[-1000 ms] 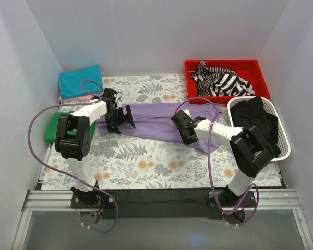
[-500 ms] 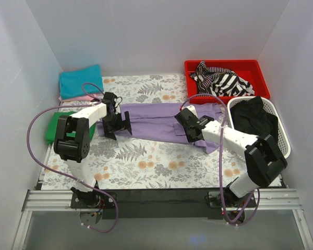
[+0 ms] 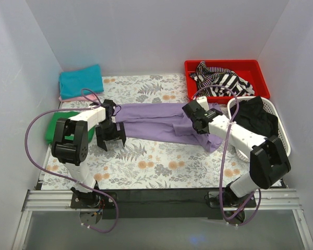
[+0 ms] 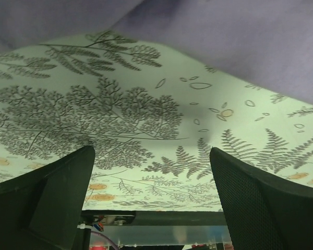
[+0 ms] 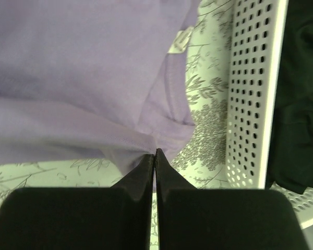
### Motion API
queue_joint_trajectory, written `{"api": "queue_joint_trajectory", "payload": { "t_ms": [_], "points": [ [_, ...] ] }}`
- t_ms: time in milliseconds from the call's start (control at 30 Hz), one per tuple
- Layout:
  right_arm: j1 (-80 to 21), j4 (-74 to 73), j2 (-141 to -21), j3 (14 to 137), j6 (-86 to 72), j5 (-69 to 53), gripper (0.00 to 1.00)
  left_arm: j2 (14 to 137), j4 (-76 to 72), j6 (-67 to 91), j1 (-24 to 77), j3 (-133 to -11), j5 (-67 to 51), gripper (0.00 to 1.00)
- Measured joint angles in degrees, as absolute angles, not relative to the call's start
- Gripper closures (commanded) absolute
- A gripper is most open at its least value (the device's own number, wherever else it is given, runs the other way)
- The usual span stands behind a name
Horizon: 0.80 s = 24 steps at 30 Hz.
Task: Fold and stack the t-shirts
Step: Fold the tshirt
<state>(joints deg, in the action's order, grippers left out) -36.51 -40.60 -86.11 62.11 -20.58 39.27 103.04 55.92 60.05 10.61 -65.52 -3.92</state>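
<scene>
A lavender t-shirt (image 3: 154, 120) lies stretched as a long band across the floral tablecloth (image 3: 146, 161). My right gripper (image 3: 194, 112) is shut on a fold of its edge (image 5: 155, 151), the lavender cloth (image 5: 83, 78) bunching at the fingertips. My left gripper (image 3: 110, 140) hovers just off the shirt's left end, open and holding nothing (image 4: 152, 151); the shirt's edge (image 4: 240, 36) lies beyond its fingers. Folded t-shirts sit at the far left: a teal one (image 3: 81, 81) on a pink one (image 3: 72, 98), and a green one (image 3: 54, 128).
A red bin (image 3: 261, 78) with striped black-and-white clothes stands at the back right. A white perforated basket (image 3: 283, 136) holding a black garment (image 3: 255, 117) stands close to the right gripper (image 5: 253, 94). White walls enclose three sides.
The right gripper closed on the shirt's edge and drew it toward the back right. The left gripper, still open, slid off the shirt's left end toward the near side.
</scene>
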Motion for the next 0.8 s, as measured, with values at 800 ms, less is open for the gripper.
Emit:
{"api": "queue_joint_trajectory", "payload": {
  "t_ms": [800],
  "points": [
    [-26.7,-31.4,-102.9,75.2,-9.9,38.7,0.99,102.3,56.9,60.4,10.3,-65.1,-1.3,0.08]
  ]
}}
